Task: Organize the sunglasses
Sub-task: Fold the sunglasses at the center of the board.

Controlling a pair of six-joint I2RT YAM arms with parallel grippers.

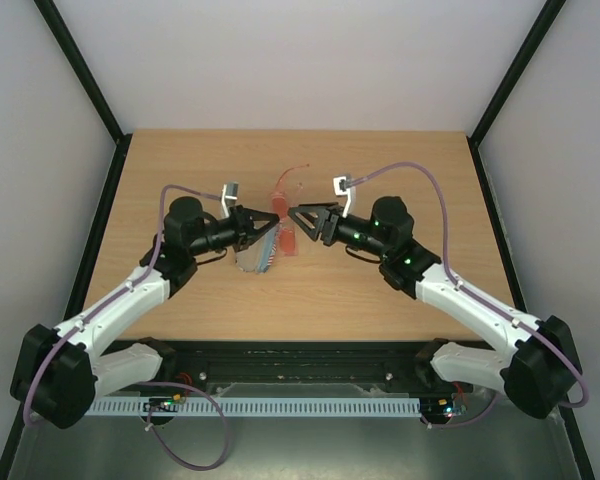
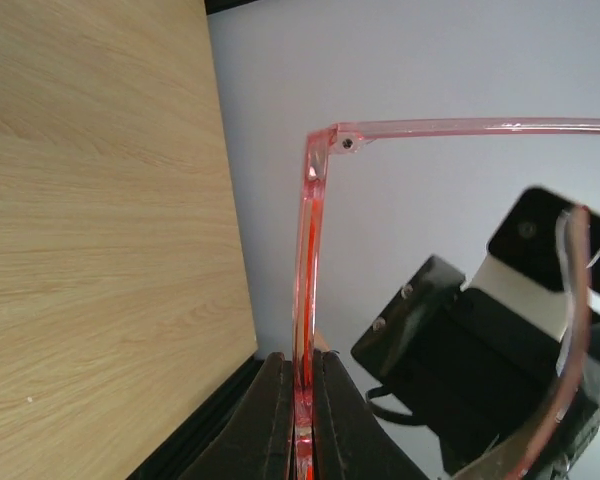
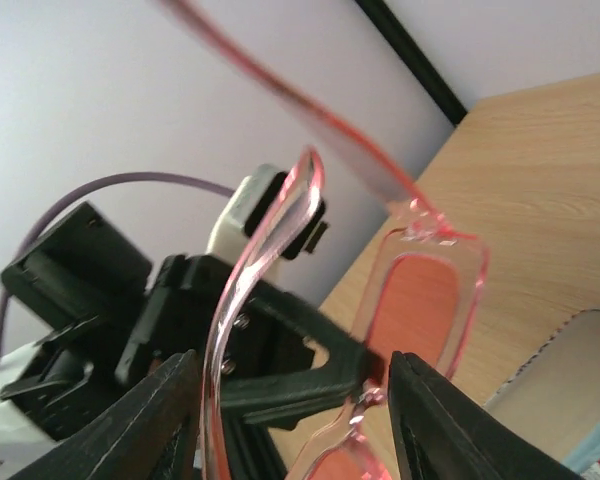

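Observation:
The sunglasses (image 1: 284, 208), with a thin red-orange see-through frame, hang in the air above the middle of the table, between the two grippers. My left gripper (image 1: 272, 225) is shut on the front frame; in the left wrist view its fingertips (image 2: 280, 410) pinch the red rim (image 2: 308, 250). My right gripper (image 1: 297, 218) faces it from the right and is open. In the right wrist view its fingers (image 3: 175, 420) stand apart on either side of the sunglasses (image 3: 425, 300), with one unfolded temple arm running close to the left finger.
The oblong grey flag-patterned case (image 1: 252, 258) lies on the table under the left gripper, and its edge also shows in the right wrist view as the case (image 3: 565, 365). The wooden table (image 1: 400, 290) spreads out on both sides. Black frame posts stand at the back corners.

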